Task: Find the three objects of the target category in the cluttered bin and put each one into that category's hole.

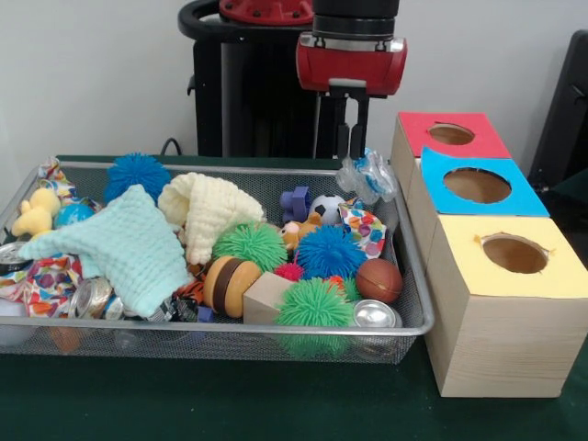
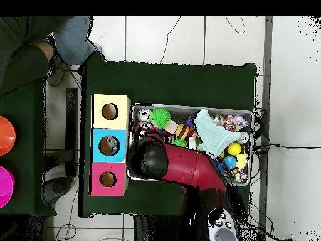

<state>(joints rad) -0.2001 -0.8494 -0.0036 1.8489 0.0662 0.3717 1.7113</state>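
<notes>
The silver wire-mesh bin (image 1: 230, 325) is full of toys and cloths; it also shows in the overhead view (image 2: 188, 107). My gripper (image 1: 353, 152) hangs over the bin's far right corner, next to the boxes. It is shut on a crinkly clear plastic packet with blue and white marks (image 1: 367, 176), held just above the rim. The hole (image 1: 450, 134) in the red-topped box is to the right of the gripper, the farthest of three boxes. In the overhead view the red arm (image 2: 178, 166) hides the gripper and packet; the red-topped box's hole (image 2: 108, 179) is left of it.
A blue-topped box (image 1: 514, 196) and a yellow-topped box (image 1: 560, 276) stand in a row nearer the camera. The bin holds spiky balls (image 1: 327, 251), a mint cloth (image 1: 129, 248), a cream cloth (image 1: 209, 207), small balls and cans. A person (image 2: 37, 44) sits at the overhead view's top left.
</notes>
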